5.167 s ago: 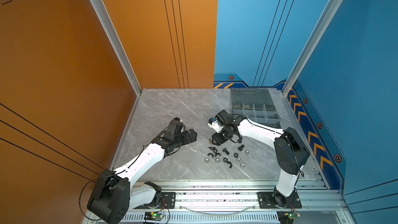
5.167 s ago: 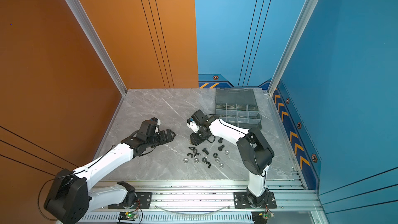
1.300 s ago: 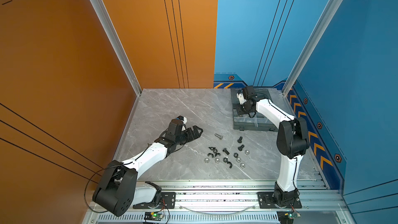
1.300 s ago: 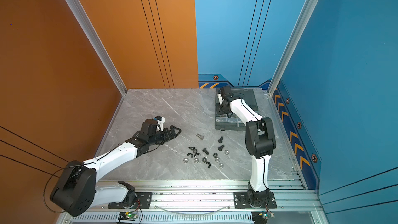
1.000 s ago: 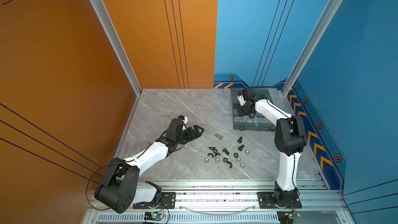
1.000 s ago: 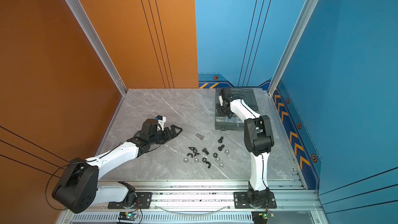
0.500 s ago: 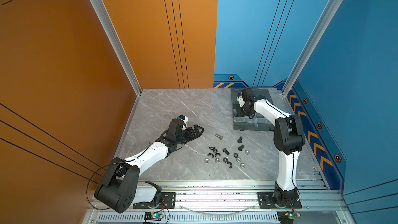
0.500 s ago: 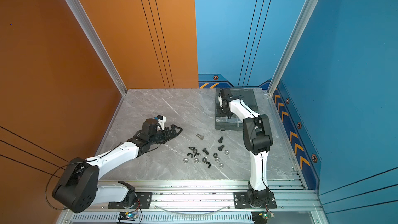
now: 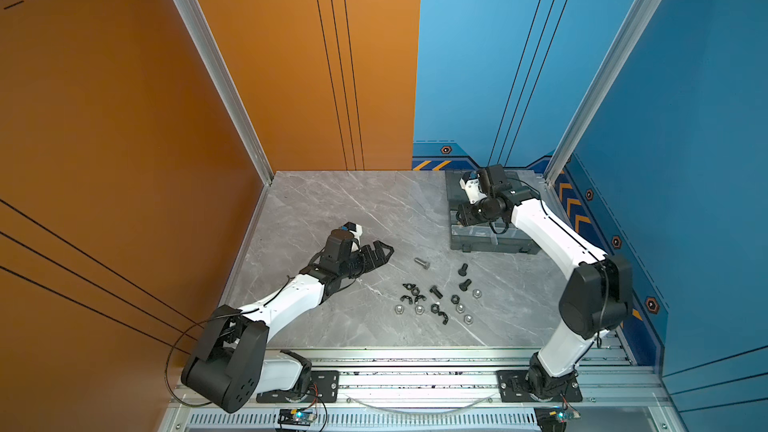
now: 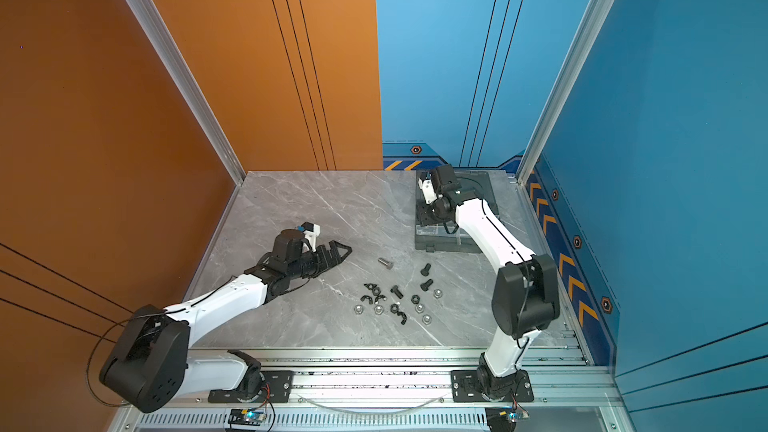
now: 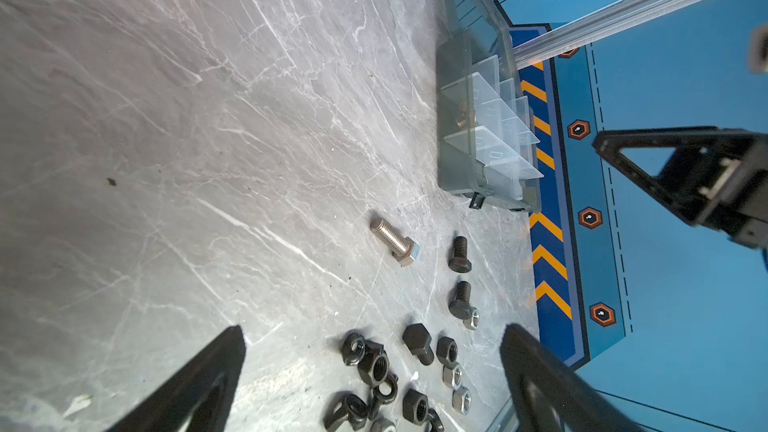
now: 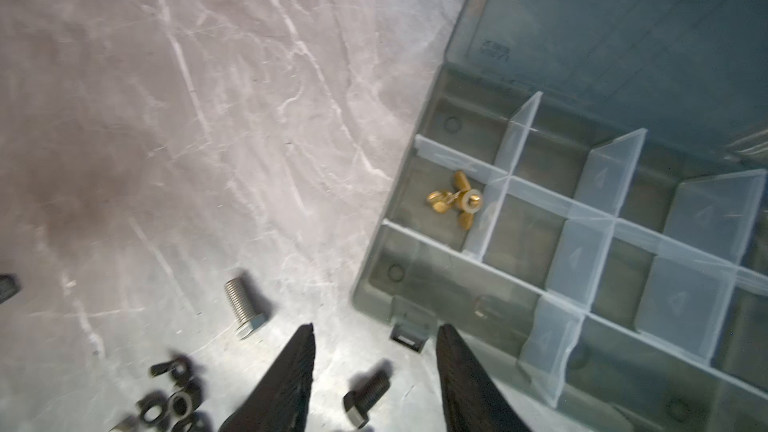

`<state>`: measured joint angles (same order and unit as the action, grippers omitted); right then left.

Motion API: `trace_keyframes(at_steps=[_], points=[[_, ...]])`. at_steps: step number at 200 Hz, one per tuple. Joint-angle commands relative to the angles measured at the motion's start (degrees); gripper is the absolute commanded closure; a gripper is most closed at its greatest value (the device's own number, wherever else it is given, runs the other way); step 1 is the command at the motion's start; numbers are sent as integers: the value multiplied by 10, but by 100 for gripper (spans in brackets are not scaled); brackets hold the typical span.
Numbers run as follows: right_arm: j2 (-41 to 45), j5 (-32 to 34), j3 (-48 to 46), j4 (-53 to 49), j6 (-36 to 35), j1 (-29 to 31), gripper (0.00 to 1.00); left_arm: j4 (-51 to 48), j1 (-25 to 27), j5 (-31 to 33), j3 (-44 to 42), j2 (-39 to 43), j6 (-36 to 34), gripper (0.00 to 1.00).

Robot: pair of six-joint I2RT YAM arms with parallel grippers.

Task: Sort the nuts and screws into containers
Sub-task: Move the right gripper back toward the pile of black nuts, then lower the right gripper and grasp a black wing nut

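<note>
In a top view the right gripper [image 9: 464, 218] is bent over the smoky-grey translucent plastic organiser box [image 9: 490, 245] at two o'clock; black and silver screws and nuts [image 9: 435, 292] are scattered at five. In the left wrist view the left gripper [image 11: 374, 330] is aimed at them, jaws apart, likely for picking. In the right wrist view parted, empty jaws are seen near brass wing nuts [image 12: 455, 199] in one compartment [image 12: 415, 178].
</note>
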<state>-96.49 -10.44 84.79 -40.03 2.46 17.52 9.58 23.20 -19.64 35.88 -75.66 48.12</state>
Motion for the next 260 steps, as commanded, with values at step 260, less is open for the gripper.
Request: trace_keyframes(at_steps=[260], points=[[25, -130, -219, 182, -137, 221, 50, 66, -38, -61, -63, 31, 59, 2]])
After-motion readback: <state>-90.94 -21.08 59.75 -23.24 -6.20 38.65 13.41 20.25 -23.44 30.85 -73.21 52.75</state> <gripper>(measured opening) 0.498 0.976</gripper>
